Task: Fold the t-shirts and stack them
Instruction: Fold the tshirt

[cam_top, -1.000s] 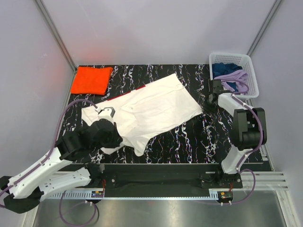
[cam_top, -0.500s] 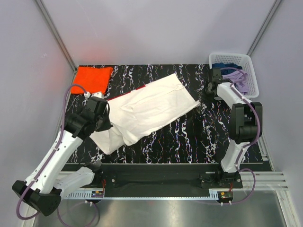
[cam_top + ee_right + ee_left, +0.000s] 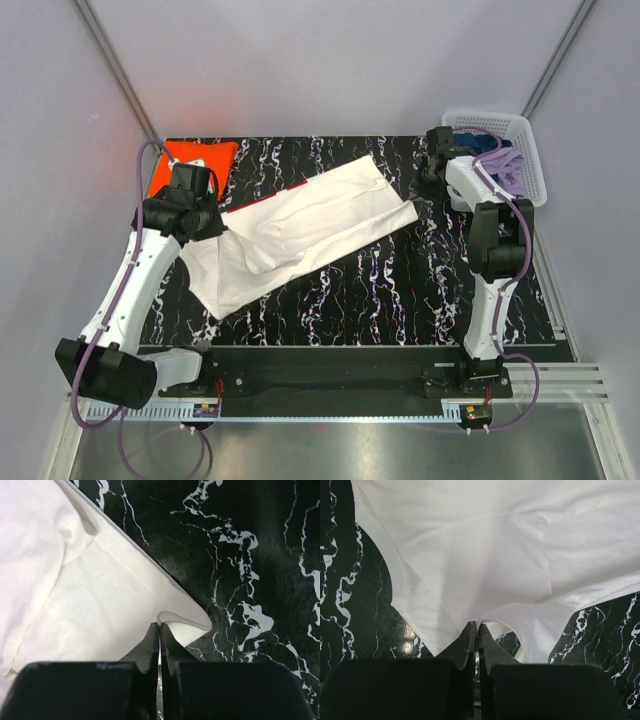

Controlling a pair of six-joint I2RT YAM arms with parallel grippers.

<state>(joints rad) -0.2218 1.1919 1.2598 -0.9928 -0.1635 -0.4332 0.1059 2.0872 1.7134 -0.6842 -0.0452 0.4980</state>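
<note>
Far left, the orange shirt (image 3: 215,158) lies folded at the back corner, so that one looks done. The left claw (image 3: 477,626) pinches the white shirt (image 3: 320,215), which is stretched mid-table and partly folded. The right claw (image 3: 160,626) clamps its far corner near the basket (image 3: 485,115). Stacking is yet to come

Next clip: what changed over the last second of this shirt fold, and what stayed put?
Both arms swung away from their bases, the left gripper and right gripper carrying pinched edges of the white t-shirt toward the far side, folding it into a narrower band. Both stayed shut on the cloth. The folded orange t-shirt and the basket have not moved.
</note>
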